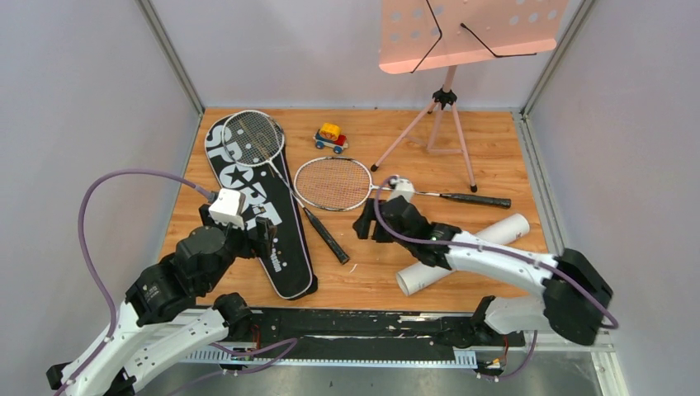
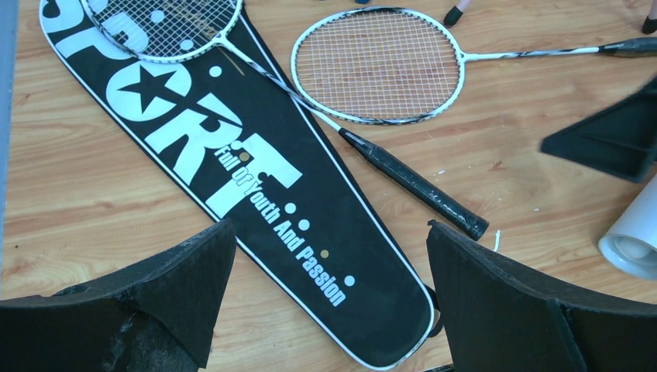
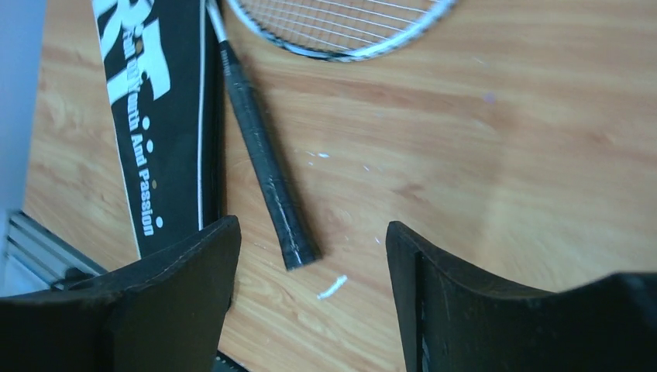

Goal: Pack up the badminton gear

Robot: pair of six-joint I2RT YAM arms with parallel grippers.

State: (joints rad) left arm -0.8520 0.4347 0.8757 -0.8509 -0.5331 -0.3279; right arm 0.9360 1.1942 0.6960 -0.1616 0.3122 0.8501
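The long black bag (image 1: 257,210) lettered SPORT lies slanted on the left of the wooden floor. One racket has its head (image 1: 252,136) on the bag's wide end and its black handle (image 1: 326,235) on the wood beside it. A second racket (image 1: 333,183) lies to the right, its handle (image 1: 479,200) pointing right. A white tube (image 1: 462,252) lies near the front right. My left gripper (image 1: 264,231) (image 2: 331,263) hangs open over the bag's narrow end (image 2: 372,294). My right gripper (image 1: 367,224) (image 3: 312,256) is open and holds nothing, over bare wood just past the first racket's handle end (image 3: 290,244).
A small red-yellow-blue toy car (image 1: 330,137) stands at the back. A pink perforated music stand (image 1: 470,33) on tripod legs (image 1: 450,136) stands at the back right. Grey walls close in three sides. A tiny white scrap (image 3: 331,287) lies on the wood.
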